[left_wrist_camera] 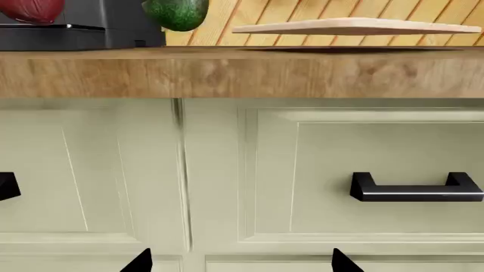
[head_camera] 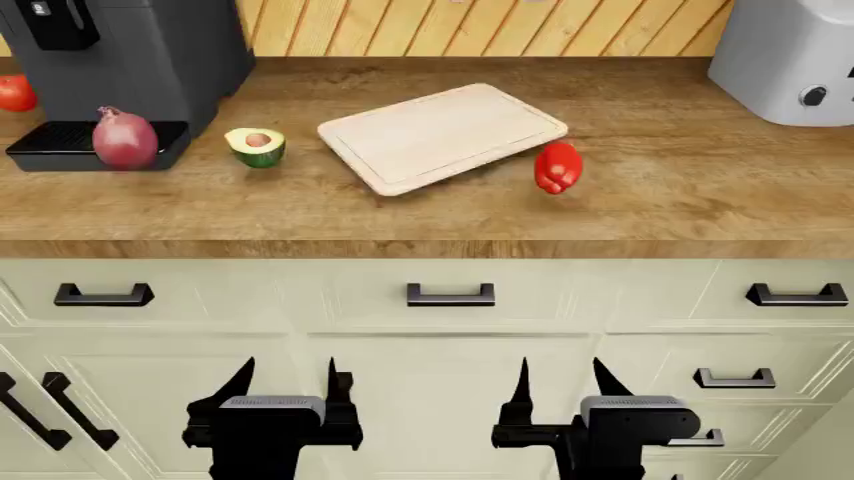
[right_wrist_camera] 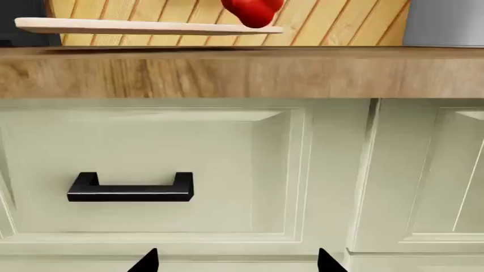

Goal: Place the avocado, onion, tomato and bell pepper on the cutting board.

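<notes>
In the head view we see the pale cutting board point(head_camera: 443, 135) bare at upper centre of the wooden countertop point(head_camera: 667, 200). The halved avocado point(head_camera: 255, 146) (pit showing) sits just to its left, and the bell pepper point(head_camera: 558, 167) just beside its right corner. The purple onion point(head_camera: 124, 139) rests on the coffee machine's drip tray point(head_camera: 54, 150). The tomato point(head_camera: 15, 92) is cut off at the left edge. Our left gripper point(head_camera: 287, 385) and right gripper point(head_camera: 561, 385), bottom of frame, both have their fingers spread, holding nothing.
</notes>
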